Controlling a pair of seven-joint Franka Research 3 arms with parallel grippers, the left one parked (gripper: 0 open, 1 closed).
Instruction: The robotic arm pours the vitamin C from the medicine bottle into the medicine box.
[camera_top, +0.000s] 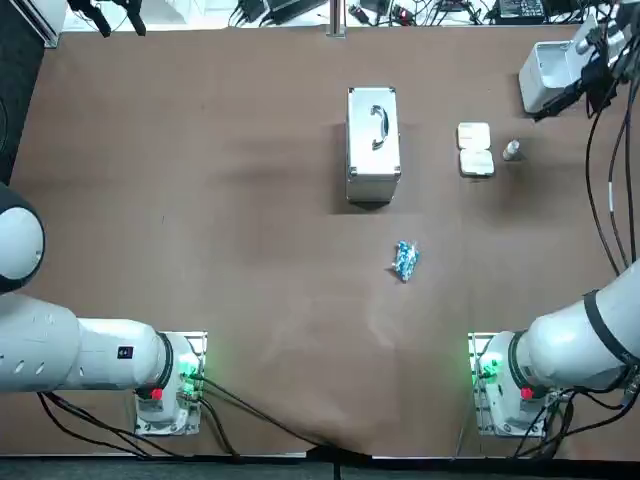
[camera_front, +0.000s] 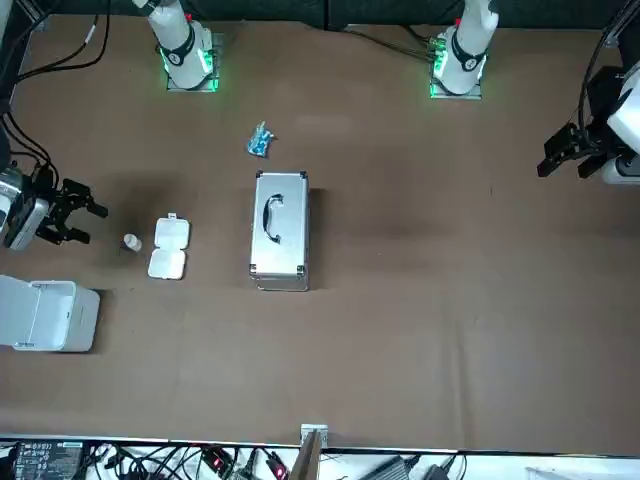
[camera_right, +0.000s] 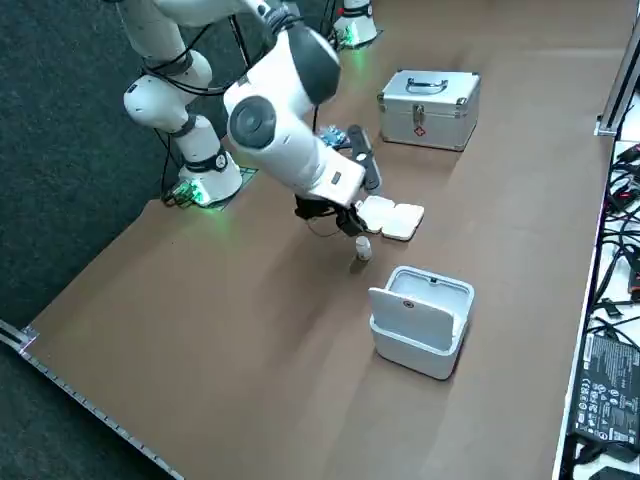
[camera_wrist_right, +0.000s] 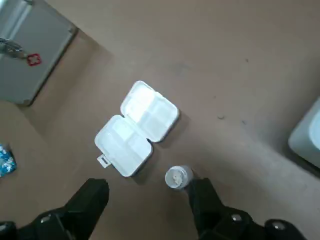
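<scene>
Brown table (camera_right: 240, 340) fills the side view. Nearest, right of centre in the lower half of the frame, sits a white bin (camera_right: 420, 322), open at the top. Just behind it, about mid-frame, the small bottle (camera_right: 363, 250) stands upright on the table, with nothing gripping it. The right gripper (camera_right: 348, 224) hangs just above and a little beyond the bottle, at the end of the white arm that reaches in from the upper left. The wrist camera shows its jaws wide apart and empty. The bottle's top sits below them, close by one black finger (camera_wrist_right: 200, 192), and most of the gap is over bare table. Just past the bottle lies the white pill box (camera_right: 392, 218), flipped open flat, its two halves joined side by side with shallow compartments facing up. Bottle and box are just beside each other but apart. Farther back a blue packet (camera_top: 405, 260) lies alone, a little below centre in the overhead frame. Farthest, at the upper right of the side view, stands a silver case (camera_right: 428, 108), shut, with a handle on its lid and a red cross on its side.
</scene>
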